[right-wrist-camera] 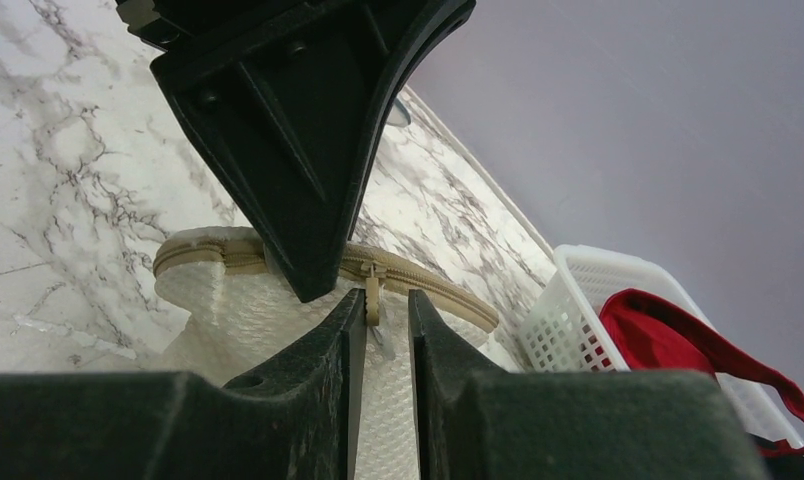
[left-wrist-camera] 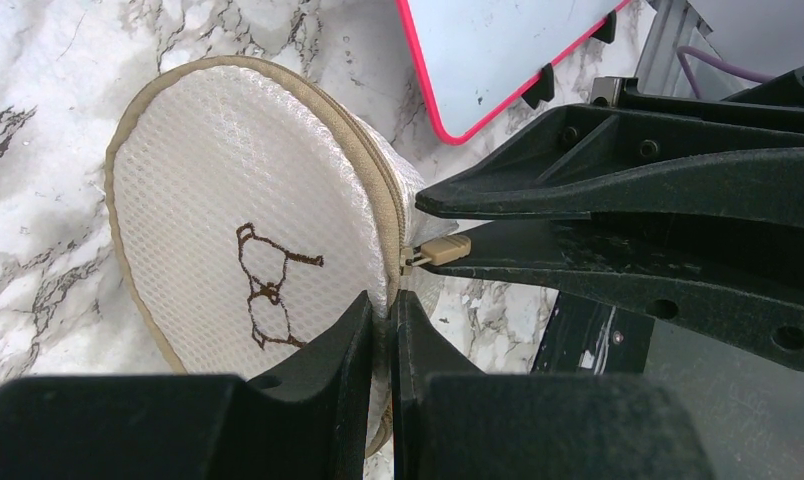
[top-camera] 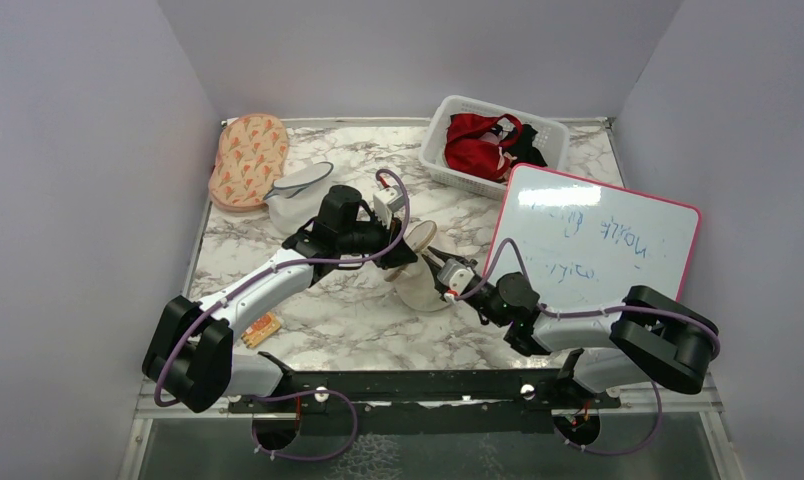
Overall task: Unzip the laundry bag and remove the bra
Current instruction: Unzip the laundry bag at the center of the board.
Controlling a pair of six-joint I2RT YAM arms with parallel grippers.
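Note:
The cream laundry bag (top-camera: 423,290) stands on edge mid-table, its zip shut. In the left wrist view its flat face (left-wrist-camera: 228,200) shows the dark line drawing. My left gripper (left-wrist-camera: 393,305) is shut on the bag's mesh rim just below the zipper pull (left-wrist-camera: 443,250); it also shows in the top view (top-camera: 406,252). My right gripper (right-wrist-camera: 388,300) is open by a narrow gap. The tan pull (right-wrist-camera: 374,300) hangs between its fingertips, against the left finger only. The right gripper also shows in the top view (top-camera: 436,268). The bra is hidden.
A white basket (top-camera: 458,110) with a red garment (top-camera: 478,140) stands at the back right. A pink-framed whiteboard (top-camera: 598,240) lies right of the bag. An orange-patterned pouch (top-camera: 248,160) and a white-and-grey pouch (top-camera: 298,195) lie back left. A small orange item (top-camera: 262,328) lies near the left arm.

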